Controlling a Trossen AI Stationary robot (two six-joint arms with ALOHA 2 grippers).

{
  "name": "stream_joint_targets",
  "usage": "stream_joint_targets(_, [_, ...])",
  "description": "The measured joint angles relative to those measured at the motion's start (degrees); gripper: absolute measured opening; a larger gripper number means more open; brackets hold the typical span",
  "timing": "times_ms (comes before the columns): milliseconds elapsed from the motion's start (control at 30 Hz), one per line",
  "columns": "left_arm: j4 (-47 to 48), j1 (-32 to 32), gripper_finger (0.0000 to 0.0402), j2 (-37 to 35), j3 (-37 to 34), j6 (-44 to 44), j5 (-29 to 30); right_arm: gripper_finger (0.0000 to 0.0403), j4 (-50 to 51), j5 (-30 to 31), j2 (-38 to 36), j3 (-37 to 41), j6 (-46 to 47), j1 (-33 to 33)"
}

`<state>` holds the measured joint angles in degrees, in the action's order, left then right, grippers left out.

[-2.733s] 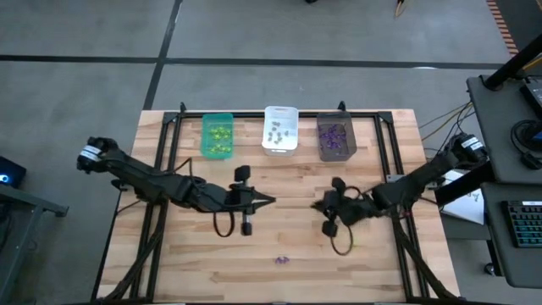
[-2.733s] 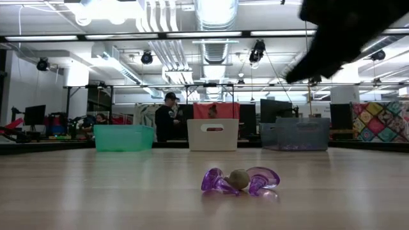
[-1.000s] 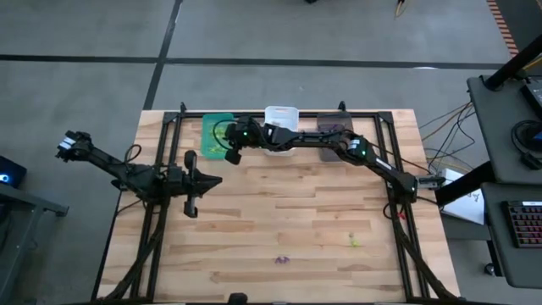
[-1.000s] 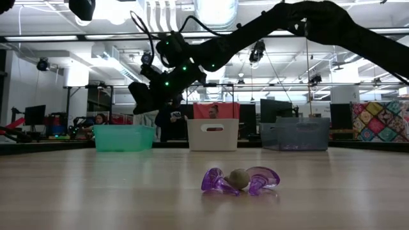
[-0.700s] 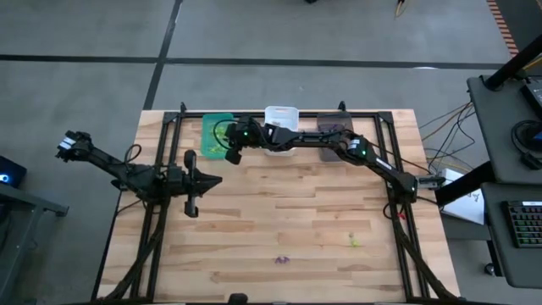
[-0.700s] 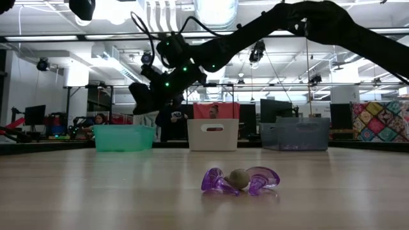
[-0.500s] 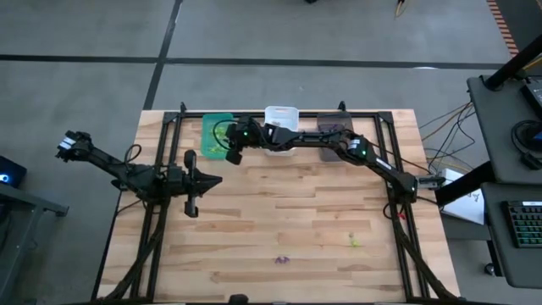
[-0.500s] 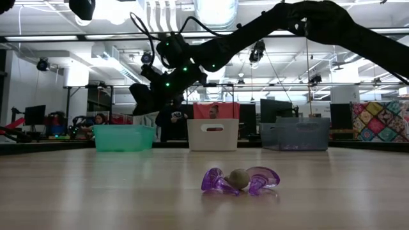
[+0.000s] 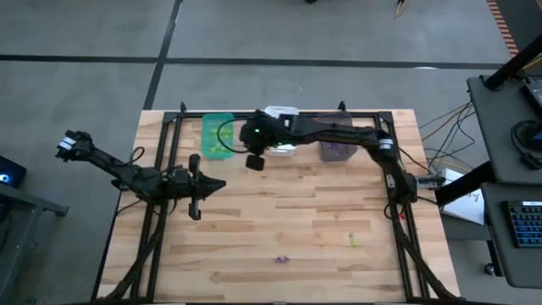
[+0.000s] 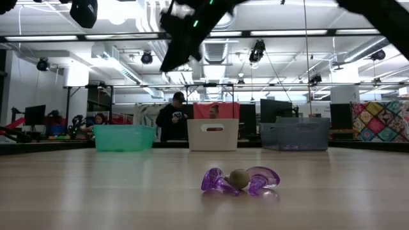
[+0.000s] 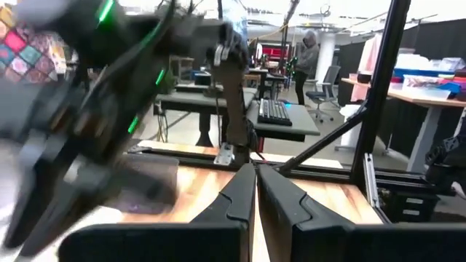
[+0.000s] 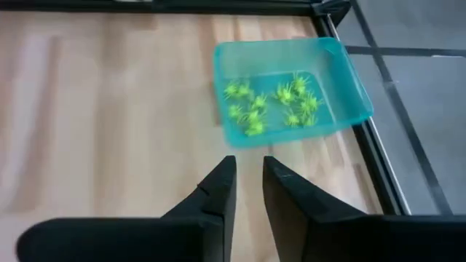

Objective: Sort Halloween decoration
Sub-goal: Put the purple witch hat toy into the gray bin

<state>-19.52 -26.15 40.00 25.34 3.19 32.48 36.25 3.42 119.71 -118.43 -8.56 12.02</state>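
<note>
Right end effector [image 9: 255, 161] above table; purple trinket [image 10: 240, 180] sideways

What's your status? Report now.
Right pincer open, empty, near green bin. Left pincer shut, idle. Purple trinket, yellow-green trinket loose on table. Nothing blocking.

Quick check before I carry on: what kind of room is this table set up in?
Most likely a robotics lab or open workshop: exposed ceiling ducts, desks with a keyboard and monitors, and a person standing behind the wooden table.
</note>
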Motion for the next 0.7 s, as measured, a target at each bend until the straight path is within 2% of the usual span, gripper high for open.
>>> stream_joint_targets(133, [-0.24, -0.04, 0.0000, 1.94, 0.00, 2.33, -0.05, 0.0047, 8.18, 0.02, -6.92, 1.41, 1.00, -2.66])
stream_joint_targets(233, [-0.25, -0.04, 0.0000, 3.80, 0.00, 4.02, -0.07, 0.0039, 10.69, 0.00, -11.88, 4.29, 1.95, -5.35])
stream_joint_targets(533, [-1.86, -0.04, 0.0000, 10.43, 0.08, 9.65, -0.84, 0.0033, 8.81, 1.66, -27.03, 21.45, 9.29, -15.13])
stream_joint_targets(700, [-1.99, -0.02, 0.0000, 13.73, 2.26, 9.89, -4.08, 0.0033, 6.69, 2.38, -33.56, 31.92, 14.93, -21.47])
